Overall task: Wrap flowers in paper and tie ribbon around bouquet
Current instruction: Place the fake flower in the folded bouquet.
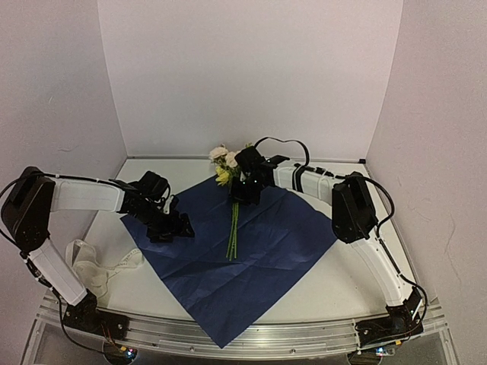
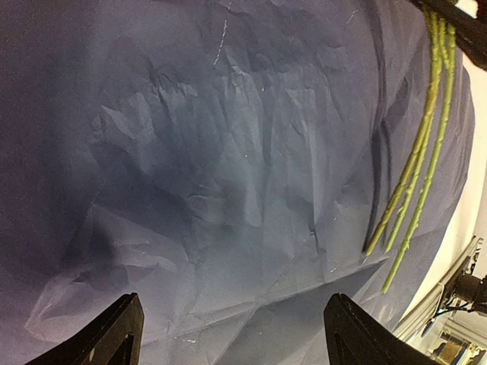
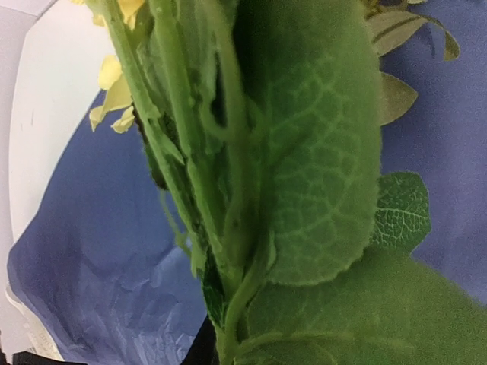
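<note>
left tool (image 2: 232, 315) hung wide above the paper (image 2: 228, 167), likely to lift its edge; right tool (image 1: 246, 190) sat on the flowers (image 1: 232, 224), apparently steadying them mid-sheet, grip unclear.

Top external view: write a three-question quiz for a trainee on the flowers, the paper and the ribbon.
1. True or false: the ribbon is tied around the flowers.
2. The left gripper is: A) shut on a stem; B) open above the paper, holding nothing; C) carrying the ribbon.
3. Which gripper is at the leafy part of the flowers?

Key
1. False: the ribbon lies loose on the table, left of the paper.
2. B
3. The right gripper.
</note>
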Tool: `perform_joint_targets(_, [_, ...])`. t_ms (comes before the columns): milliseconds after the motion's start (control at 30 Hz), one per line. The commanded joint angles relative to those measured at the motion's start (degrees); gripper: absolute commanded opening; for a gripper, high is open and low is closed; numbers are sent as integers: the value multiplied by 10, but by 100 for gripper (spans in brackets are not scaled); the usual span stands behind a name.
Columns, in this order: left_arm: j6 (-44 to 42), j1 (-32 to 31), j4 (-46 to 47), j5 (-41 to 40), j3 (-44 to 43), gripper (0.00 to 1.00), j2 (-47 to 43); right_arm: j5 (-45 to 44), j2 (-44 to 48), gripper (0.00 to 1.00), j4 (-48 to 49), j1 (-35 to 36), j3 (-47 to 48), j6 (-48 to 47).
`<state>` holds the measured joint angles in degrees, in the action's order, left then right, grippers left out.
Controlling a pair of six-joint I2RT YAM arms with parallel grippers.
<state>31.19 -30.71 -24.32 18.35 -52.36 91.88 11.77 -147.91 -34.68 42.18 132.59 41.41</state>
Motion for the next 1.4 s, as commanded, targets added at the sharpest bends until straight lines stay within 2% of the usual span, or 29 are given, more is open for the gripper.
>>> perform_joint_targets(0, [-15, 4, 16, 5, -9, 85, 3, -15, -10, 27, 3, 3, 29, -8])
perform_joint_targets(367, [-15, 10, 17, 6, -12, 85, 2, -16, 2, 62, 3, 3, 28, 1])
perform_joint_targets(533, [-8, 14, 14, 0, -16, 85, -11, -27, 39, 80, 1, 1, 7, -3])
perform_joint_targets(767, [7, 17, -4, -6, -15, 86, -57, -28, 127, 97, -19, -3, -54, -10])
perform_joint_targets(967, [50, 16, -16, -8, 36, 87, -124, -11, 244, 98, -14, -2, -195, 5])
perform_joint_targets(1133, [110, 0, -38, -50, 109, 89, -210, -1, 357, 92, 32, 16, -372, 27])
perform_joint_targets(1267, [170, -58, -41, -89, 161, 89, -270, 10, 412, 84, 92, 49, -490, 50])
perform_joint_targets(1367, [226, -126, -41, -114, 191, 90, -296, 8, 430, 79, 123, 74, -549, 65])
